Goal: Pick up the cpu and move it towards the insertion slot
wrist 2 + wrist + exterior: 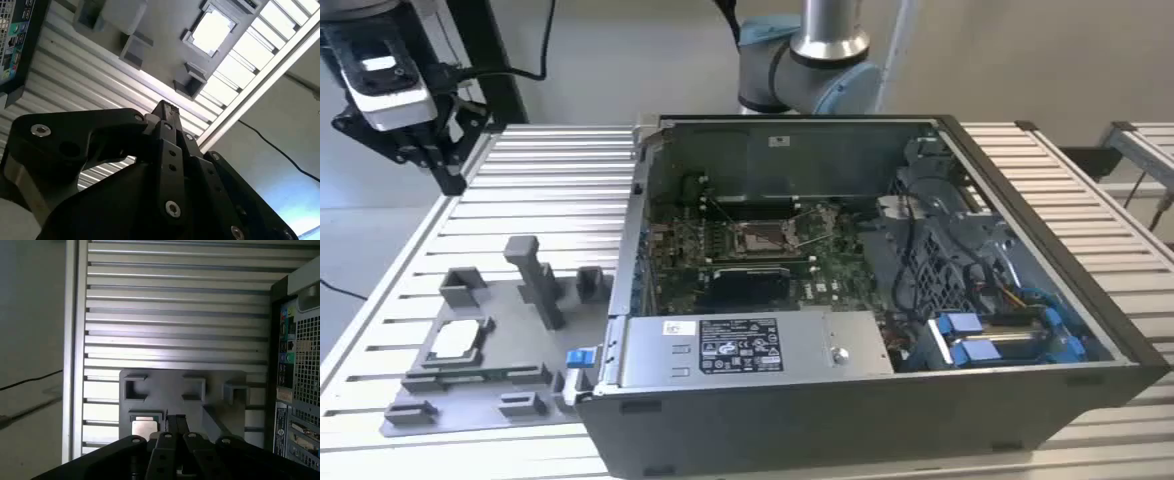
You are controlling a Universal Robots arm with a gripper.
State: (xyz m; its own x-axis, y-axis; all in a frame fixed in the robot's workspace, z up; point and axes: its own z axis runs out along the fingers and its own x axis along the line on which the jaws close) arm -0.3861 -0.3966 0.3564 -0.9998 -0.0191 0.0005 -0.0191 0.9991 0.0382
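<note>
Robot cell seen from the exterior view and both wrist views. The claw hung above the far part of the slatted metal counter, at the exterior view's left, well apart from the open computer case. In both wrist views its two black fingers met at the tips, with no gap between them and nothing held. The cpu lay flat, silver top upward, in a square recess of the grey fixture. This fixture rested on the counter just beside the case, on the exterior view's left, nearer the camera than the claw. In the second wrist view the cpu appeared as a bright square beyond the fingertips and clearly apart from them. In the first wrist view the cpu was partly hidden behind the claw, with the fixture's upright blocks past it. The insertion slot, a square socket with a shiny metal frame, sat in the green motherboard inside the case, just beside a black rectangular component. The arm rose behind the case.
</note>
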